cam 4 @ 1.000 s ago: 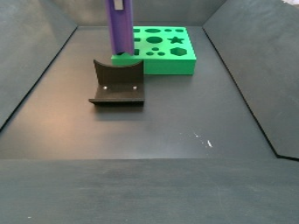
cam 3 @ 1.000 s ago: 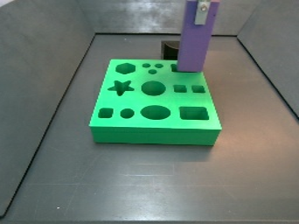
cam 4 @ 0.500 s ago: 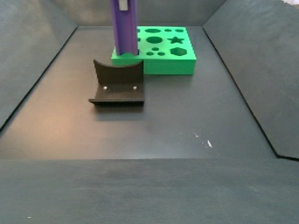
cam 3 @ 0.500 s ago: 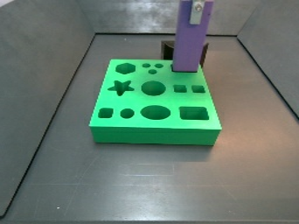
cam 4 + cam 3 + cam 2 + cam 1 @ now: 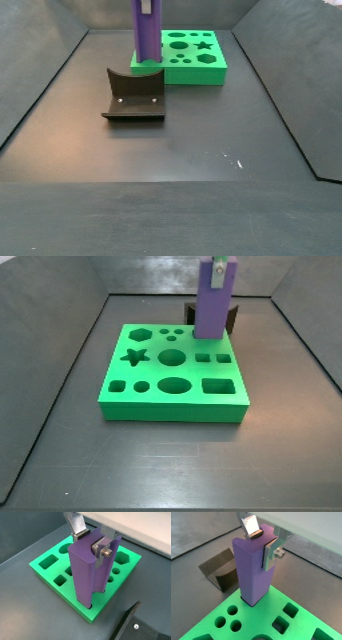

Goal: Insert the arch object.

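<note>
The arch object is the tall purple bar (image 5: 254,572) with a concave groove down one face, clearest in a wrist view (image 5: 90,572). My gripper (image 5: 262,543) is shut on its upper end and holds it upright. It stands over the green board (image 5: 134,391) of shaped holes. Its lower end meets the board's top at the corner nearest the fixture, at a hole there. I cannot tell how deep it sits. The bar also shows in both side views (image 5: 214,306) (image 5: 146,35). No separate small dark block shows.
The dark fixture (image 5: 134,95) stands on the floor beside the board, close to the bar, and shows in a wrist view (image 5: 218,567). Grey walls (image 5: 54,346) ring the floor. Bare floor (image 5: 201,160) lies beyond the fixture.
The bar and gripper have shifted a little sideways over the board's corner, staying upright. The board looks nudged slightly. The fixture has not moved.
</note>
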{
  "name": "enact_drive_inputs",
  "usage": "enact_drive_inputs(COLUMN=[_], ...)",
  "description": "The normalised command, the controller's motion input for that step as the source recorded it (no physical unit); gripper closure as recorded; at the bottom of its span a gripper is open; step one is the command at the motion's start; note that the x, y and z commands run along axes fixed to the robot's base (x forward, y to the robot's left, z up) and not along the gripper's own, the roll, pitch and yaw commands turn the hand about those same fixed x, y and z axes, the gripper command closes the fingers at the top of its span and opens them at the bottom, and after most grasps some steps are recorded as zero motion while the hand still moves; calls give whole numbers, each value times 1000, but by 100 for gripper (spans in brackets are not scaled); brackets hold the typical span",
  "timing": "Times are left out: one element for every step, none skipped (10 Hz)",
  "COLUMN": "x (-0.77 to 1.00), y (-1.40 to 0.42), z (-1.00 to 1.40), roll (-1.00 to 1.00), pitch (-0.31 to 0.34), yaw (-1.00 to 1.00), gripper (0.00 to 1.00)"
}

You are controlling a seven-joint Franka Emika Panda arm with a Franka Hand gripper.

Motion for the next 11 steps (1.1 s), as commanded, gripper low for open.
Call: enact_drive_inputs(x=[63,0,31,6,31,86,94,103,26,0,0], y=[0,0,0,0,-3,-9,0,0,0,34,0], z=[-300,-266,-363,-440,-440,-426,-363,-286,-66,0,0], roll=[0,0,0,16,51,69,50,1,-37,-29,0], pitch=[-59,-106,-136,-121,-89,-37,-4,0,0,3,0], yaw=[0,17,0,0,0,0,0,0,-9,-11,0], gripper=[100,100,100,100,100,100,100,100,100,100,100])
